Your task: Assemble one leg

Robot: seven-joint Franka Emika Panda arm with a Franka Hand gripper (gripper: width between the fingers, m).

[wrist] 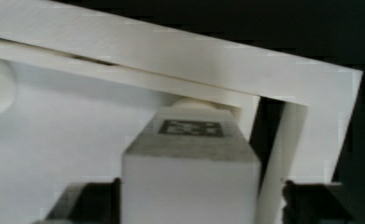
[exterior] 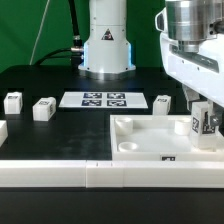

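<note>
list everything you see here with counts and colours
standing leg: 1, white, tagged, between the gripper fingers in the square piece's corner
loose legs: 3, white, on the table, in the exterior view two left of the marker board, one right
square piece: 1, white, raised rim, exterior view's right
marker board: 1, white, black tags, table centre
table: 1, black, under everything
front rail: 1, white, near edge
cut-off piece: 1, white, exterior view's left edge, unidentifiable
robot base: 1, white, back centre
gripper: 1, white and grey, opening around the standing leg

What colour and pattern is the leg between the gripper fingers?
White leg, black-and-white square tag; clearest in the wrist view.
</note>
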